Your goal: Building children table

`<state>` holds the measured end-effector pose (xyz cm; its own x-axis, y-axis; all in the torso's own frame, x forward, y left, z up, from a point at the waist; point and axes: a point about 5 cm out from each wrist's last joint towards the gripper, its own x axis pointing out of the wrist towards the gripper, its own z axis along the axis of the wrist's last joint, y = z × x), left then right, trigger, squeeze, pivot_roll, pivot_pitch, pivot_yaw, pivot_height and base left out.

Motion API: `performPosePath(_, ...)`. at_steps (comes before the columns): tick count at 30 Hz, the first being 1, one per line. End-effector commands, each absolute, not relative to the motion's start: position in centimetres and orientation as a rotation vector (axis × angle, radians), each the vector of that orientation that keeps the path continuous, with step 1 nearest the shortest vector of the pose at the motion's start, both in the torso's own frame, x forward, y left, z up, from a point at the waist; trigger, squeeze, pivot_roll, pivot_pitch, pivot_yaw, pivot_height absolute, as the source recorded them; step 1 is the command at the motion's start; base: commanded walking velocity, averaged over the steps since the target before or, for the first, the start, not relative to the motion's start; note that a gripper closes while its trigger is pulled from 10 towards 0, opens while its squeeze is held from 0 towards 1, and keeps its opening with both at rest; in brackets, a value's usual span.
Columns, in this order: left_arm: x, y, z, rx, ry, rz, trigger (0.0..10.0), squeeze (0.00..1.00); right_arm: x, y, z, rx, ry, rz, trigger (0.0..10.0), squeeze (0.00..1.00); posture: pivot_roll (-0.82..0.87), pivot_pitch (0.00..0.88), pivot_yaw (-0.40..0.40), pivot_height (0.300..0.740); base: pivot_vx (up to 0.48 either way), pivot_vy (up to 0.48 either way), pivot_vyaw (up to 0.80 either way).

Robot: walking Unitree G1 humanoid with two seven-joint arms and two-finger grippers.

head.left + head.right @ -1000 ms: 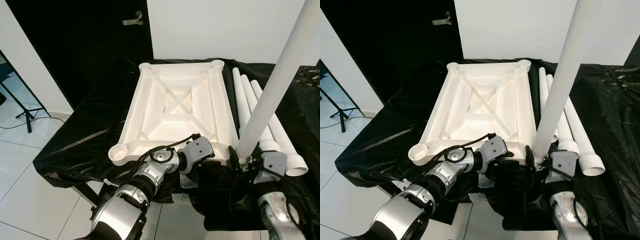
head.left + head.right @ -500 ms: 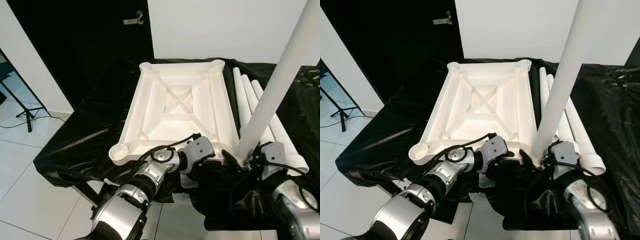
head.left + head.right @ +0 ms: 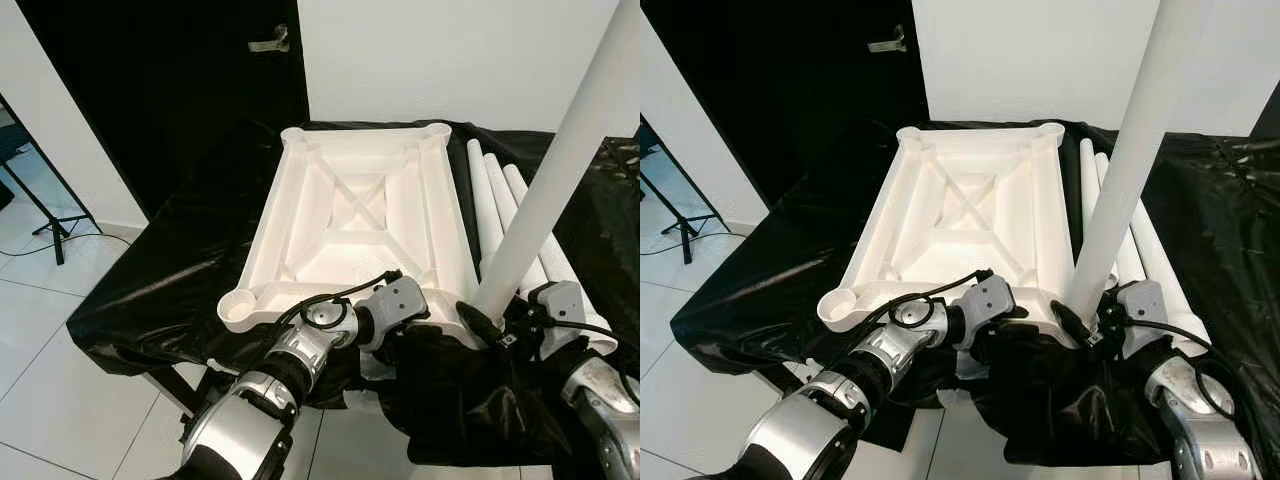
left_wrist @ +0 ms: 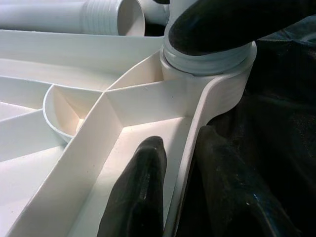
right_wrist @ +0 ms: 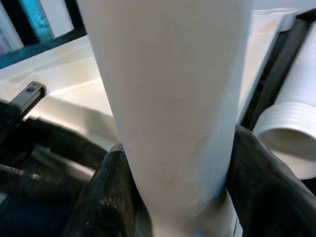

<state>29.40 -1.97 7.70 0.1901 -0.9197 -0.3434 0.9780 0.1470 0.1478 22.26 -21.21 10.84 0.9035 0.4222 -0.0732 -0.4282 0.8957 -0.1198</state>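
two claws clenched: left claw (image 4: 173, 197) on tabletop rim (image 4: 197, 113), right claw (image 5: 182, 197) round upright leg (image 5: 168, 98).

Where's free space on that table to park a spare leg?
Bare black cover left of the upturned tabletop, and right of the loose legs. Crowded at the near-right corner: left tool pinches the rim, right tool grips the upright leg.

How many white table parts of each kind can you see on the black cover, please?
Tabletop, upside down: 1
Leg standing in the near right corner socket, held by the right gripper: 1
Legs lying beside the tabletop: 3
Total: 5 white parts
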Motion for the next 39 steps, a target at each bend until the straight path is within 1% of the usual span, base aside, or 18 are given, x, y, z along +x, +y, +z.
performPosePath(1,27.8,-0.6,3.7,0.385,0.402,-1.318,10.0,0.00,20.9,-16.9,9.2,0.044,0.043,0.504,0.0,0.00,0.07,0.000,0.041,0.740,0.000,0.000,0.00)
performPosePath(2,27.8,-0.6,3.7,0.385,0.402,-1.318,10.0,0.00,20.9,-16.9,9.2,0.044,0.043,0.504,0.0,0.00,0.07,0.000,0.041,0.740,0.000,0.000,0.00)
performPosePath(3,27.8,-0.6,3.7,0.387,0.403,-1.318,10.0,0.00,21.0,-17.0,9.6,0.101,-0.016,0.403,0.0,0.00,0.07,0.000,0.041,0.740,0.000,0.000,0.00)
performPosePath(6,27.8,-0.6,3.7,0.387,0.403,-1.318,10.0,0.00,21.0,-17.0,9.6,0.101,-0.016,0.403,0.0,0.00,0.07,0.000,0.041,0.740,0.000,0.000,0.00)
performPosePath(9,27.7,-0.6,3.6,0.390,0.405,-1.323,10.0,0.00,21.4,-18.4,9.8,0.164,-0.096,0.146,0.0,0.00,0.06,0.000,0.046,0.740,0.000,0.000,0.00)
performPosePath(13,27.7,-0.7,3.6,0.392,0.405,-1.327,10.0,0.00,21.6,-18.4,9.8,0.159,-0.102,0.117,0.2,0.00,0.06,0.000,0.047,0.740,0.000,0.000,0.00)
performPosePath(15,27.7,-0.8,3.6,0.392,0.403,-1.330,10.0,0.00,21.6,-18.2,9.8,0.139,-0.096,0.131,10.0,0.00,0.06,0.000,0.049,0.740,0.000,0.000,0.00)
performPosePath(19,27.7,-0.8,3.7,0.393,0.402,-1.331,10.0,0.00,21.7,-18.2,9.9,0.109,-0.089,0.148,10.0,0.00,0.06,0.000,0.051,0.740,0.000,0.000,0.00)
performPosePath(20,27.7,-0.8,3.6,0.395,0.403,-1.332,10.0,0.00,21.9,-18.3,10.0,0.076,-0.090,0.167,10.0,1.00,0.05,0.000,0.052,0.740,0.000,0.000,0.00)
performPosePath(22,27.7,-0.7,3.6,0.397,0.404,-1.332,10.0,0.00,22.2,-18.6,10.3,0.043,-0.100,0.193,10.0,1.00,0.06,0.000,0.052,0.740,0.000,0.000,0.00)
performPosePath(23,27.8,-0.6,3.6,0.399,0.405,-1.330,10.0,0.00,22.7,-19.1,10.9,-0.003,-0.109,0.222,10.0,0.00,0.06,0.000,0.049,0.740,0.000,0.000,0.00)
performPosePath(30,27.7,-0.6,3.6,0.397,0.407,-1.326,10.0,0.00,23.7,-20.3,12.1,-0.097,-0.107,0.305,10.0,0.00,0.07,0.000,0.044,0.740,0.000,0.000,0.00)
performPosePath(32,27.6,-0.6,3.5,0.392,0.408,-1.326,10.0,0.00,23.4,-20.1,11.7,-0.139,-0.061,0.415,10.0,0.00,0.07,0.000,0.044,0.740,0.000,0.000,0.00)
performPosePath(33,27.6,-0.6,3.4,0.391,0.409,-1.325,10.0,0.00,23.2,-20.1,11.5,-0.144,-0.041,0.454,4.1,0.00,0.07,0.000,0.044,0.740,0.000,0.000,0.00)
performPosePath(34,27.6,-0.6,3.4,0.391,0.409,-1.325,10.0,0.00,23.2,-20.1,11.5,-0.144,-0.041,0.454,4.1,0.00,0.07,0.000,0.044,0.740,0.000,0.000,0.00)
performPosePath(35,27.6,-0.5,3.4,0.391,0.410,-1.325,10.0,0.00,23.0,-20.0,11.3,-0.142,-0.024,0.483,1.1,0.00,0.07,0.000,0.043,0.740,0.000,0.000,0.00)
performPosePath(36,27.6,-0.5,3.4,0.391,0.412,-1.324,10.0,0.00,22.8,-20.0,11.1,-0.135,-0.001,0.511,0.0,0.00,0.07,0.000,0.044,0.740,0.000,0.000,0.00)
performPosePath(39,27.6,-0.4,3.3,0.392,0.414,-1.322,10.0,0.00,22.5,-20.0,10.8,-0.128,0.023,0.538,0.0,0.00,0.07,0.000,0.044,0.740,0.000,0.000,0.00)
